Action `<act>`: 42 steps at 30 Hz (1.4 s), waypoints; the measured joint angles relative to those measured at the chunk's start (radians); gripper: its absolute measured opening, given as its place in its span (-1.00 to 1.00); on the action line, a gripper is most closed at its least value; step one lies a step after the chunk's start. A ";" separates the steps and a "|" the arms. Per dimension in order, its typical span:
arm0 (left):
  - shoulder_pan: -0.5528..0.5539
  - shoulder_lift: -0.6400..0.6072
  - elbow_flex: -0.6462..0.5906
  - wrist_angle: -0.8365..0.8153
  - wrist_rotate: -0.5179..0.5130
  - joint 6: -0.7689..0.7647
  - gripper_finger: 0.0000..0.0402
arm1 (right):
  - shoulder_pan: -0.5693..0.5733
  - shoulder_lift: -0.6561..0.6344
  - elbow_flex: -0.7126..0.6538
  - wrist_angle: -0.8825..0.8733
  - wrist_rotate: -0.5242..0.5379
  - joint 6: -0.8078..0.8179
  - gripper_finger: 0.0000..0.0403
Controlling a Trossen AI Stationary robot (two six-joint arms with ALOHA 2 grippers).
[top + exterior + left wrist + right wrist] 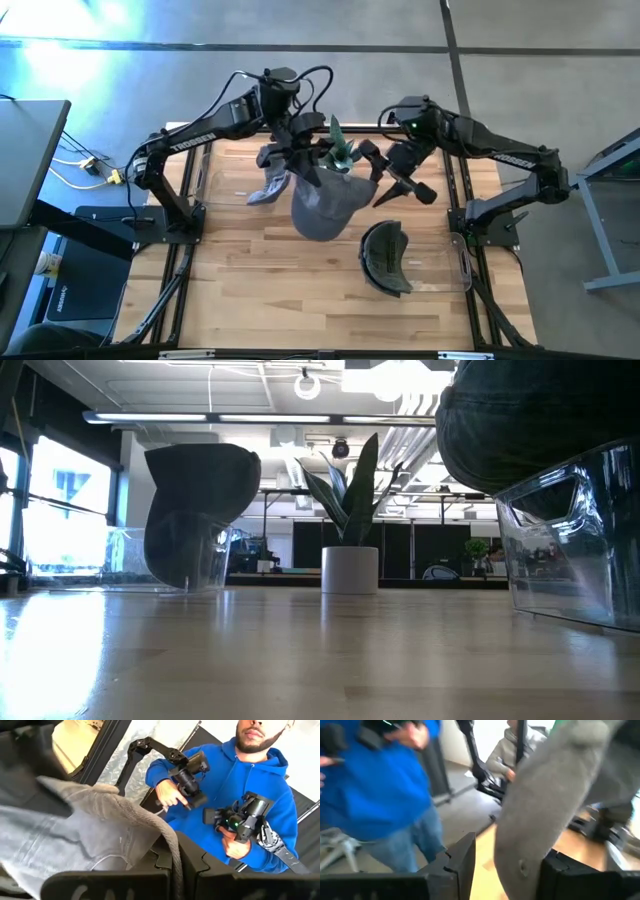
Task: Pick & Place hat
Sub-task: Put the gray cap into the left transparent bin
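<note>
The left gripper (pixel 300 160) is clenched on the raised grey cap (pixel 325 205) at frame centre, the right gripper (pixel 395 180) apparently released beside it, placement still undone.

Bright ceiling lights, window glare, blurred wrist views

Two dark arms are showing white TROSSEN lettering, looping black cables, a green light glowing near the right wrist.
</note>
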 joint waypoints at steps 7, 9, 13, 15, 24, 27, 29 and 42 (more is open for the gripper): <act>0.000 0.000 0.000 -0.002 -0.020 0.016 -1.00 | -0.034 0.000 0.000 0.179 -0.244 0.244 -0.41; 0.000 0.000 0.000 -0.007 -0.021 0.033 -1.00 | -0.054 0.002 0.000 0.238 -0.298 0.366 -0.42; 0.000 0.000 0.000 -0.008 -0.025 0.038 -1.00 | -0.076 0.015 0.000 0.255 -0.334 0.476 -0.41; 0.000 0.000 0.000 -0.009 -0.031 0.058 -1.00 | -0.075 0.031 0.000 0.254 -0.321 0.514 -0.39; 0.000 0.000 0.001 -0.101 -0.078 0.100 -1.00 | -0.063 0.102 0.000 0.234 -0.265 0.491 -0.06; 0.000 0.000 0.001 -0.122 -0.090 0.123 -1.00 | -0.057 0.101 0.000 0.203 -0.232 0.428 -0.12; 0.000 0.000 0.001 -0.137 -0.097 0.129 -1.00 | -0.052 0.097 0.000 0.185 -0.227 0.388 -0.27; 0.000 0.011 0.001 -0.173 -0.122 0.155 -0.75 | -0.018 0.073 0.000 0.177 -0.153 0.414 -0.98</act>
